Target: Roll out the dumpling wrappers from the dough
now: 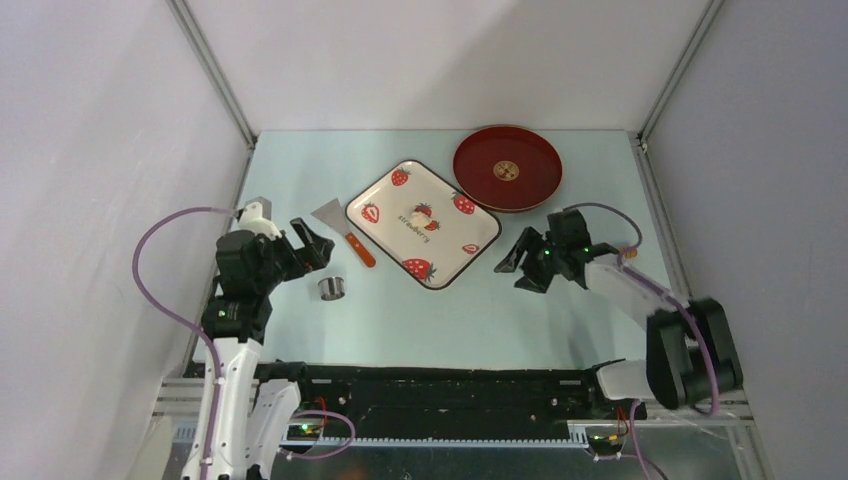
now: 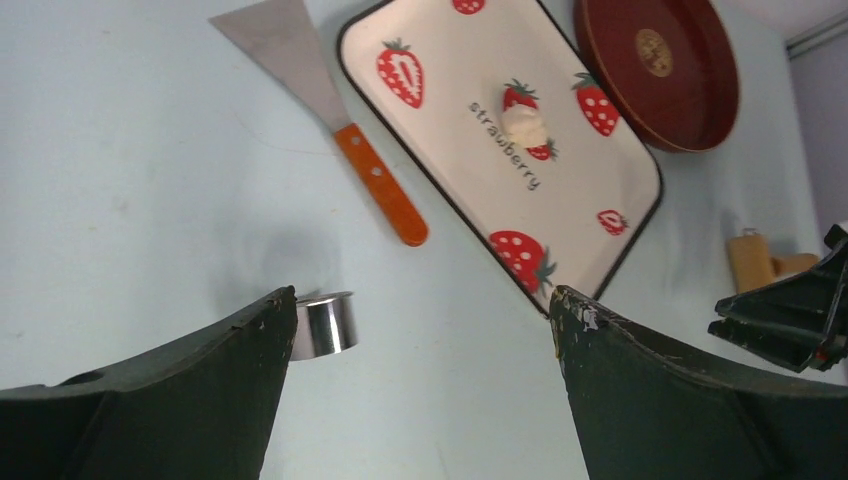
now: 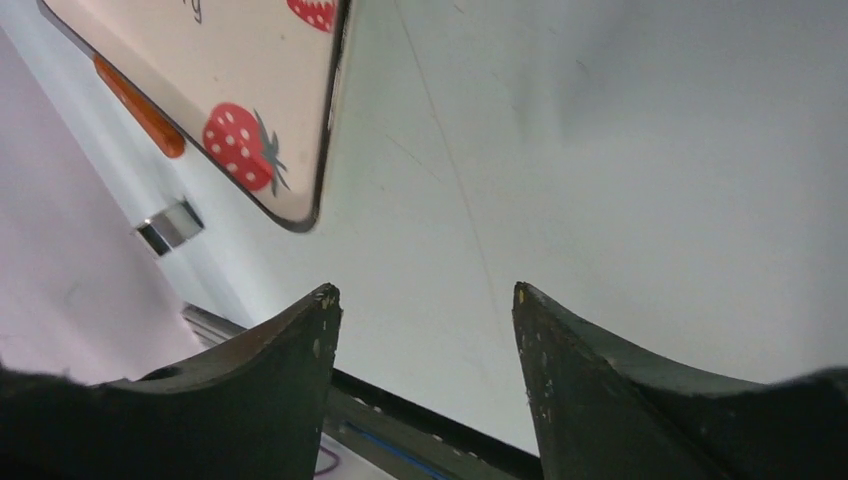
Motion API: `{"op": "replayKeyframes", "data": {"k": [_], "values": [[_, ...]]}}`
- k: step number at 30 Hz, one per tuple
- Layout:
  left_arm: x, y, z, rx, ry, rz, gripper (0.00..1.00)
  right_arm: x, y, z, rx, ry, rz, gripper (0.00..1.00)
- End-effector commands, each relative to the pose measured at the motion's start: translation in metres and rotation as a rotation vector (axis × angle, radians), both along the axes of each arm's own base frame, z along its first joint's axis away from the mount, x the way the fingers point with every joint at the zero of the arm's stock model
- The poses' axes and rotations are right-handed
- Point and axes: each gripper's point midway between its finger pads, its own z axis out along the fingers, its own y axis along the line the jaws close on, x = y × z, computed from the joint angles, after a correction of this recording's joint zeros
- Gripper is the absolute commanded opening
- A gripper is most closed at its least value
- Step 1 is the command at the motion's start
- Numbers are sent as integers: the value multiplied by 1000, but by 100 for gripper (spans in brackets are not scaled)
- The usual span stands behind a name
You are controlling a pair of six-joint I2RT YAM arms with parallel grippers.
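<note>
Left tool and right tool both stood open and empty, dough an unrolled lump on the plate, upper centre; rolling judged not begun, next move needing the roller, right edge, grasped.

Wide-spread left end effector, empty. Steel ring just beside its left finger. Small dough lump on strawberry plate; orange-handled scraper lies left of plate on tabletop.
</note>
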Motion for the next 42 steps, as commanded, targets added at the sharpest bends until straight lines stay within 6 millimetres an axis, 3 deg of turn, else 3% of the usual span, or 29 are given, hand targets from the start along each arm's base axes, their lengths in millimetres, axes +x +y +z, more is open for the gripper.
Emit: {"op": "replayKeyframes", "data": {"k": [1,3,4,5,6,9,16,21,25,34,42], "values": [[-7,22,-1,131,-39,53,100,54,46,14,140,-63,-21,65],[-7,23,0,136,-49,60,100,65,62,3,165,-26,-15,59],[-7,25,0,140,-47,72,100,66,68,-12,163,17,-10,56],[-6,25,-1,139,-45,71,100,75,76,-9,194,10,-12,54],[-6,24,-1,137,-41,65,100,74,81,-23,192,51,-12,51],[-6,20,-2,128,-36,42,100,88,98,-28,260,64,-25,46],[-6,18,-1,124,-42,30,100,96,106,-54,215,124,-49,32],[-6,18,0,126,-47,35,100,92,103,-74,127,185,-33,13],[-6,18,0,126,-45,36,100,88,87,-74,20,191,-14,0],[-6,17,-2,122,-39,28,100,83,17,-43,-209,129,78,0],[-6,16,-2,119,-42,22,100,52,-55,-50,-380,232,199,0]]}}
